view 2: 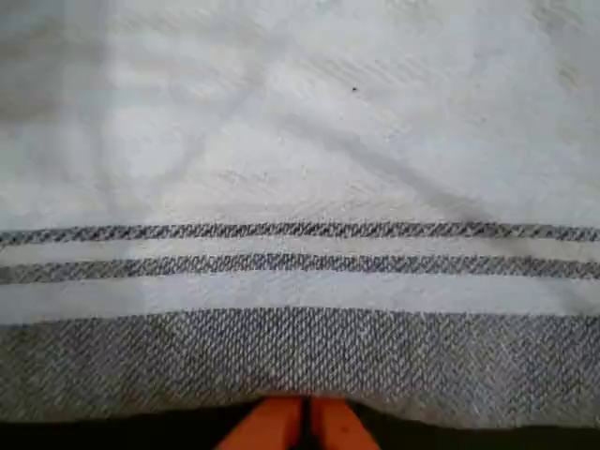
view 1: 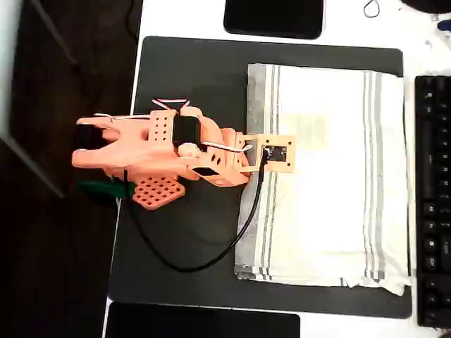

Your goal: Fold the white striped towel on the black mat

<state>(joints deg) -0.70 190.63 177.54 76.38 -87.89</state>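
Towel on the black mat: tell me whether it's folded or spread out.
Spread out. In the overhead view the white striped towel lies flat on the black mat, grey stripe bands along both its left and right edges, no layer doubled over.

Office desk setup, by look of it. White counter [view 1: 176, 17] under overhead view, big black mat [view 1: 190, 84] laid across it like desk pad. Black keyboard [view 1: 431, 204] along right edge, keys visible. Two glossy black rectangles, one at top [view 1: 273, 17], one at bottom [view 1: 201, 322], likely tablets or screens. Orange printed robot arm [view 1: 162, 151] with black cable [view 1: 204, 257] parked on mat: hobby or lab workstation feel.
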